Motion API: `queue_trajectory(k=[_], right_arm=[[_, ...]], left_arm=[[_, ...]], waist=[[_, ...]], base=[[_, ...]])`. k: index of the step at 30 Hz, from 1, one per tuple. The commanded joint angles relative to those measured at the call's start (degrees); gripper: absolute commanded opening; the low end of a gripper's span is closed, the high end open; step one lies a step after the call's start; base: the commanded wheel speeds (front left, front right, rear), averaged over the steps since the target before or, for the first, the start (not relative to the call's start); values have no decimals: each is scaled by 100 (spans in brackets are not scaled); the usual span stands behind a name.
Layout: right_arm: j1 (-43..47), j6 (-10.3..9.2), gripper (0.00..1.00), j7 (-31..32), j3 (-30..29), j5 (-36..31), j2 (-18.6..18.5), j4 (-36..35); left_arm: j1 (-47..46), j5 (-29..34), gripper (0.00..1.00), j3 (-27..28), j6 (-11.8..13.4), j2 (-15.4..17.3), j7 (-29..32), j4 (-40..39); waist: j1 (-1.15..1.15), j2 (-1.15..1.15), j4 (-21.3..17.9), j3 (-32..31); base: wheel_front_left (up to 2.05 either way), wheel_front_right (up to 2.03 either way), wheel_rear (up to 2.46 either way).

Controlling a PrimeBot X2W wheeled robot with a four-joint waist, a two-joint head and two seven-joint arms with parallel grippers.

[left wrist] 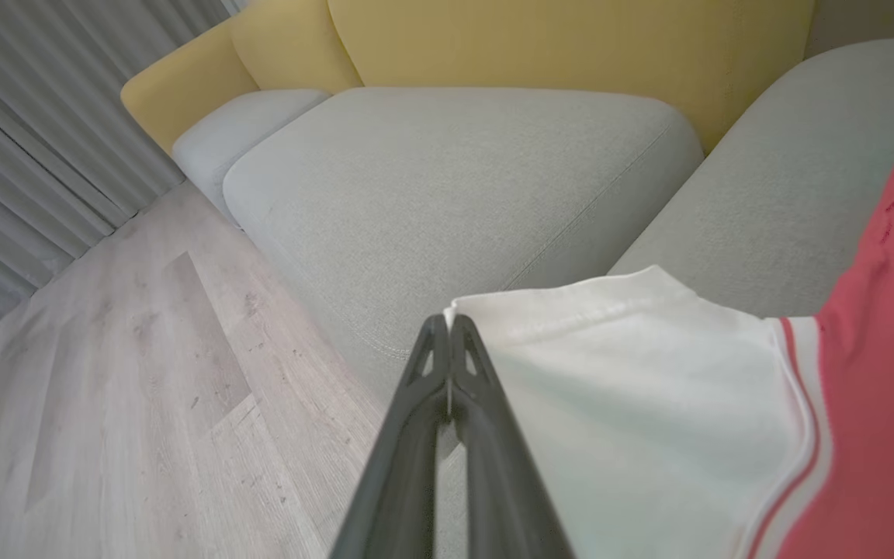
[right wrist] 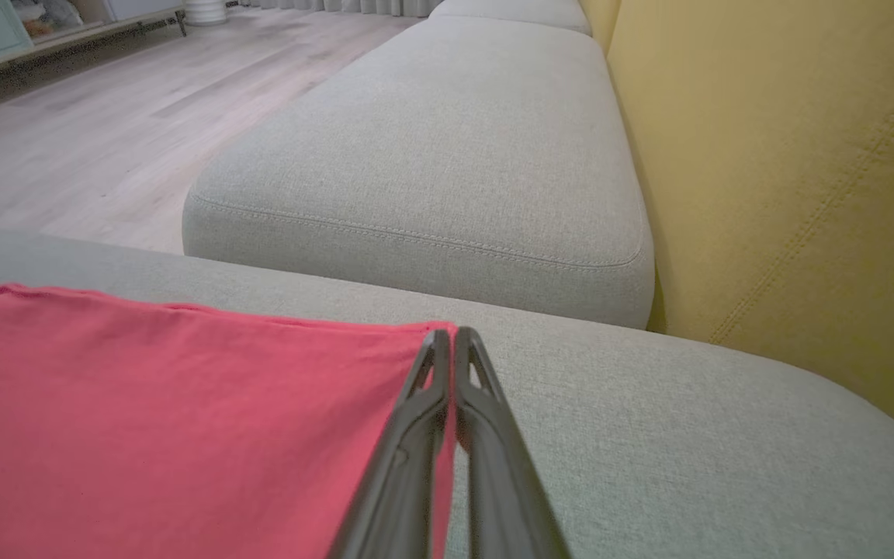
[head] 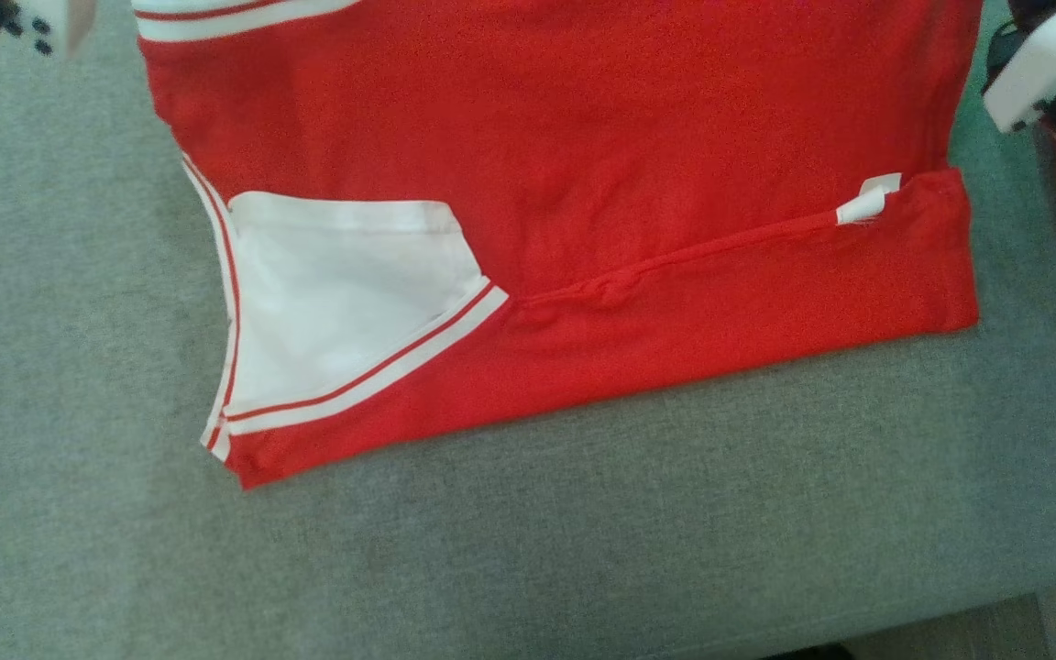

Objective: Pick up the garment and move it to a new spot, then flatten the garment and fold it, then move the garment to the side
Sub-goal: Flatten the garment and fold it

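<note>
I saw the red garment (head: 583,137) spread on the grey sofa cushion (head: 491,550), from centre to 12 o'clock. My left gripper (left wrist: 449,322) was clamped on its white sleeve (left wrist: 633,388) corner, my right gripper (right wrist: 452,335) on a red corner. I judged both should lift evenly, cloth taut.

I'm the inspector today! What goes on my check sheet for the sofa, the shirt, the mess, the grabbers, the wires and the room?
Surface: grey sofa cushion.
Job's things: red garment lying on the cushion, a small white tag showing near one edge.
Clutter: another red cloth beside the garment.
Grippers: left gripper shut on the edge of the white sleeve; right gripper shut on a red corner of the garment.
Cables: nothing seen.
Surroundings: yellow backrest, wooden floor, grey curtain.
</note>
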Motion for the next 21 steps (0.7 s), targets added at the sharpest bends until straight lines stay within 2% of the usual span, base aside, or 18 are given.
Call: queue_trajectory(k=[1, 4, 9, 14, 21], right_arm=[[300, -4, 0, -121, -75, 132, -282, -119], [495, -4, 0, -142, -115, 227, -398, -205], [1007, -4, 0, -169, -216, 291, -668, -418], [1535, -4, 0, -174, -550, 133, -873, -696], [2430, -4, 0, -175, -1115, -264, -958, -1087]], left_arm=[[17, -84, 0, 341, 85, 316, -148, -217], [284, -172, 0, 358, 139, 447, -284, -410], [1146, -406, 0, 392, 450, 948, -586, -1155], [2087, -595, 0, 324, 963, 1448, -711, -2096], [3299, -815, 0, 144, 1752, 2008, -901, -3175]], waist=[[0, 0, 66, -128], [0, 0, 108, -235], [0, 0, 187, -498], [0, 0, 272, -662], [0, 0, 326, -841]], base=[[0, 0, 0], [0, 0, 0], [0, 0, 0], [0, 0, 0], [0, 0, 0]])
